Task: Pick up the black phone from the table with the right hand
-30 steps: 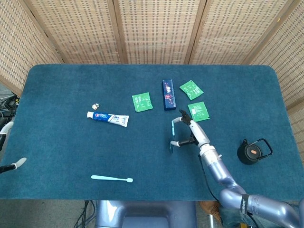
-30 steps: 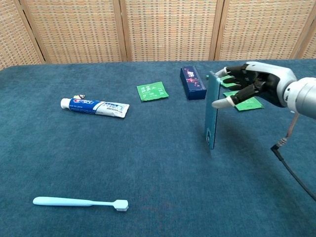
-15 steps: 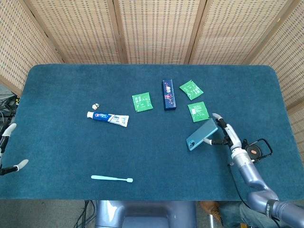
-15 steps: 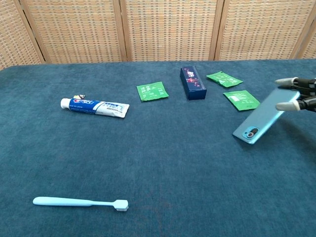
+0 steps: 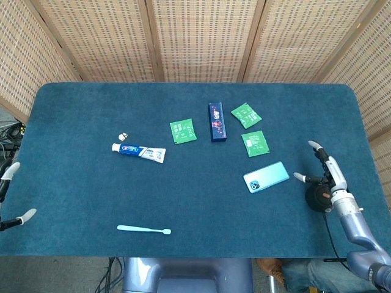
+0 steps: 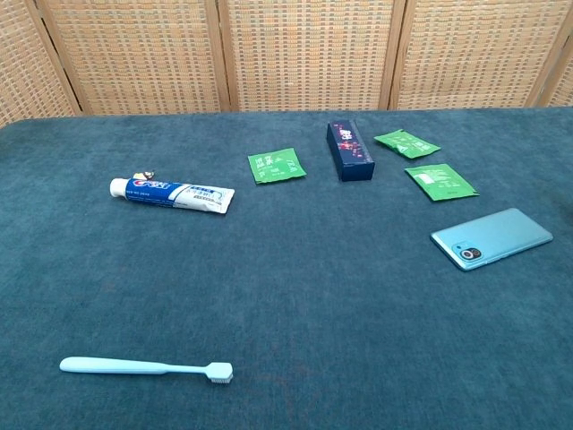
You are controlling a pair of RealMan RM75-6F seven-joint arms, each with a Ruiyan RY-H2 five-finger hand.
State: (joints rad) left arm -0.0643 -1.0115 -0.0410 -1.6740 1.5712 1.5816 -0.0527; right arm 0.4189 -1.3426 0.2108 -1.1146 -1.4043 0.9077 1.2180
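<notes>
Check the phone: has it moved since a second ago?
Yes. The phone shifted right, away from the dark blue box, and now lies flat below the green packet.

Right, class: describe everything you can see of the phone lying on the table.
The phone is a slim rectangular slab with rounded corners, and its visible face looks light blue-teal rather than black, smooth and slightly glossy. It lies flat with its back up on the blue cloth table, set diagonally, with a round camera lens near the lower-left end. It lies just below a green packet, apart from it. Nothing touches it: the right hand is off to its right, fingers spread, clear of it.
</notes>
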